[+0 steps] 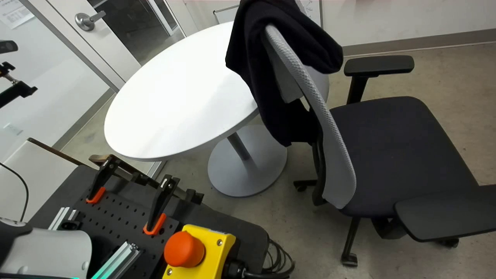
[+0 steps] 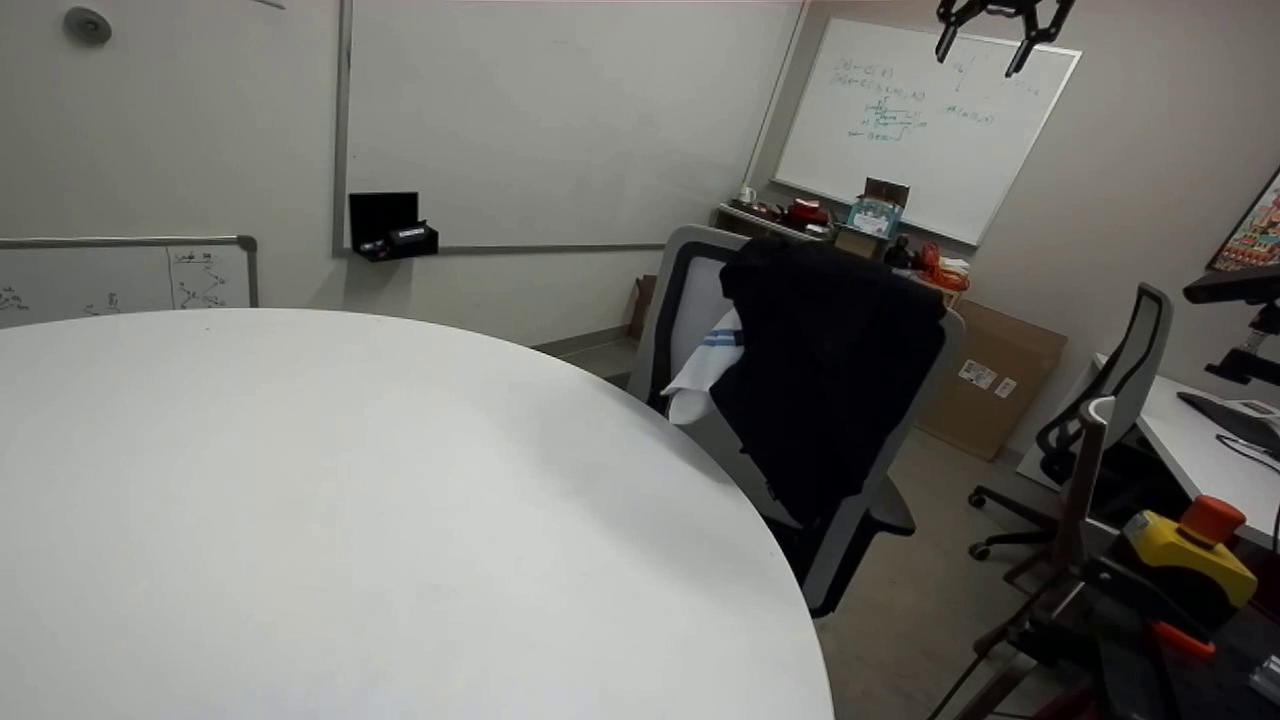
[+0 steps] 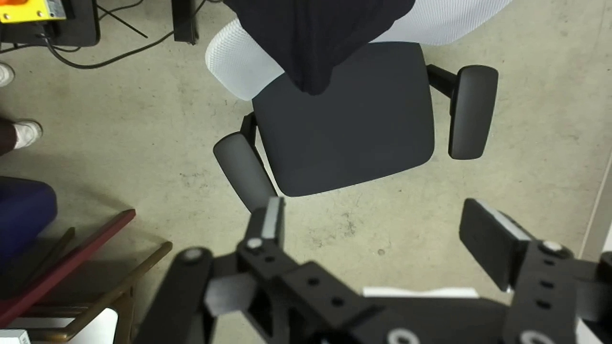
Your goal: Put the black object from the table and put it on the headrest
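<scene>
A black cloth (image 1: 267,87) is draped over the top of the grey chair back (image 1: 335,162), beside the table. It also shows in an exterior view (image 2: 830,370) and at the top of the wrist view (image 3: 315,38), where its lower point hangs over the seat. The white round table (image 1: 182,97) bears no black object in the visible part; it also shows in an exterior view (image 2: 400,500). My gripper (image 3: 373,210) is open and empty. In an exterior view its fingers (image 2: 982,58) are high up, above the chair's level.
A white cloth with blue stripes (image 2: 710,365) hangs on the chair back, partly behind the black cloth. The chair has a dark seat (image 3: 344,129) and two armrests (image 3: 473,112). A yellow emergency-stop box (image 1: 211,248) and orange-tipped clamps (image 1: 157,209) are by the robot's base.
</scene>
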Motion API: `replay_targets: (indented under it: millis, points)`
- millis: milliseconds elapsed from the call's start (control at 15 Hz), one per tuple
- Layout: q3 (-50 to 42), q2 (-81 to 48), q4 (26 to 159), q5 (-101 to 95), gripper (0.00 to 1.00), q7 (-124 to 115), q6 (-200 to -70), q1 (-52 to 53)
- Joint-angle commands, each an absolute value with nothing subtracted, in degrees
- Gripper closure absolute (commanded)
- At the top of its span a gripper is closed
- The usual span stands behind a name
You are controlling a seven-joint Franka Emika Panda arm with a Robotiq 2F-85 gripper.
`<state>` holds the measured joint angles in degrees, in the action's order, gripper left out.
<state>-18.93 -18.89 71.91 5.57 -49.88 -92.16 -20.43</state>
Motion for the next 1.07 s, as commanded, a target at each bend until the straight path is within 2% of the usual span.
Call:
replay_targets:
  millis: [0,333,1000]
  points:
    - [-18.03,-19.9,68.4,6.5,0.0,-48.94,-89.48,-20.19]
    - [-12.54,-13.82,73.87,11.6,0.0,-41.88,-87.42,-17.63]
    - [0.25,-3.87,86.46,11.94,0.0,-39.19,-84.38,-2.93]
